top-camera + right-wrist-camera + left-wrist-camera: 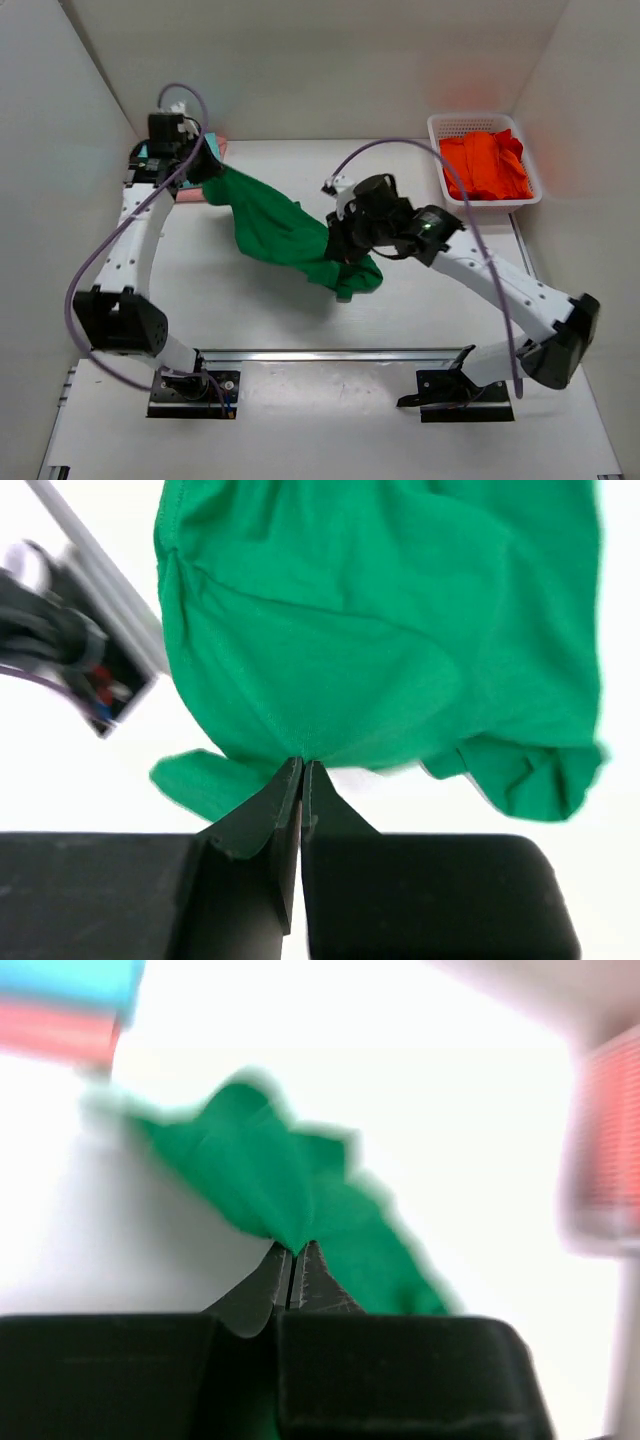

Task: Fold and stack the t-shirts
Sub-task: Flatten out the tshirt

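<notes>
The left gripper [293,1250] is pinched shut on a thin peak of the green shirt [280,235], and the right gripper [302,765] is closed just as tight on a small tuck near a seam. The shirt is strung between them over the middle of the table [300,320], sagging, with a bunched tail hanging below the right gripper. I can't tell whether that tail touches the surface.

What worries me is how little cloth each gripper has. If the arms pull apart to spread the shirt, I'd expect one pinch could slide off and drop that end in a heap. The bunched tail could also land crumpled under the rest and spoil the fold.

The left gripper is held high above the table, near the folded pile at the far left only as seen from above, teal shirt [70,980] over pink shirt [55,1035], so a low sweep that way might drag or nudge it. The right arm's purple cable [400,142] arches near the cloth and could snag.

The table is plain white and smooth, with a metal rail [330,353] across it near the arm bases. White walls [300,60] close in on three sides. At the far right, well apart, a white basket [436,150] holds the orange shirt [487,165].
</notes>
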You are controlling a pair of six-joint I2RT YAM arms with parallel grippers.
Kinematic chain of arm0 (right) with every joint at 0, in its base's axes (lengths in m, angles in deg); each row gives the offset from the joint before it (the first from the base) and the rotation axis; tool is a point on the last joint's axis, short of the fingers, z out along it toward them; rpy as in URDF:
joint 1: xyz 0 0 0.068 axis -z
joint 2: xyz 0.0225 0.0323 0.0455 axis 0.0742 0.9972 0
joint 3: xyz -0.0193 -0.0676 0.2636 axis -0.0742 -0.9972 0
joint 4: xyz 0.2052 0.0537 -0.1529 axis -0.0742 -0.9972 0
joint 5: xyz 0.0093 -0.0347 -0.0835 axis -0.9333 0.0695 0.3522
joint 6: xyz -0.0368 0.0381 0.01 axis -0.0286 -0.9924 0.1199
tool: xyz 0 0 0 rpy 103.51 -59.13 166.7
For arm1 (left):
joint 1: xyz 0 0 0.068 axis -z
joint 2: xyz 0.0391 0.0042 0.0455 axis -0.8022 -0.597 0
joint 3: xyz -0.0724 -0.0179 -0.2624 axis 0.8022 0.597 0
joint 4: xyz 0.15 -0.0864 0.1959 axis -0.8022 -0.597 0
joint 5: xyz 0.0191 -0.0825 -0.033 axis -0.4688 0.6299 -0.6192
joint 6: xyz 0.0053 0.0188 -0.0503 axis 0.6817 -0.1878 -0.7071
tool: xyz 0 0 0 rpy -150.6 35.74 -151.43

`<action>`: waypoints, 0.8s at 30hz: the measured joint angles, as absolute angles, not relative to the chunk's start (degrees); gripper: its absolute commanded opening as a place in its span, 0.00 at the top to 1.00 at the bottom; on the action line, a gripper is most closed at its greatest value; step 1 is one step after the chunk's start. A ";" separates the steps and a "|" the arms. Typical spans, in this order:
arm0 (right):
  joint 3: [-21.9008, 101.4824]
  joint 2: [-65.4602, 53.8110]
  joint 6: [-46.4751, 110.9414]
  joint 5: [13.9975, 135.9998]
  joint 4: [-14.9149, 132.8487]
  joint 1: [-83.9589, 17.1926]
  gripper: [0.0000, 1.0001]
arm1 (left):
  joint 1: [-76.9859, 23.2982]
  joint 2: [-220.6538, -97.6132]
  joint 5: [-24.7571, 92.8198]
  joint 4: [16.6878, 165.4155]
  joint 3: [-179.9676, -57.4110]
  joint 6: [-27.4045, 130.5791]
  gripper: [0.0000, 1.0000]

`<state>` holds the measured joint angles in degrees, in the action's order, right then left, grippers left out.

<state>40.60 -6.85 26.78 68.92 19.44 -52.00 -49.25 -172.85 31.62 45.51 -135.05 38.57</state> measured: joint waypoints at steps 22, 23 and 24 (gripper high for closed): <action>72.82 -25.32 24.68 59.66 25.94 -7.39 1.00 | -47.85 -153.24 36.56 62.03 -169.87 22.59 1.00; 72.34 -25.24 22.97 55.68 28.75 -1.12 1.00 | -47.72 -153.09 36.86 63.10 -169.78 21.63 1.00; 72.29 -24.97 22.01 53.01 30.33 1.00 1.00 | -47.43 -153.07 37.21 64.39 -169.21 20.75 1.00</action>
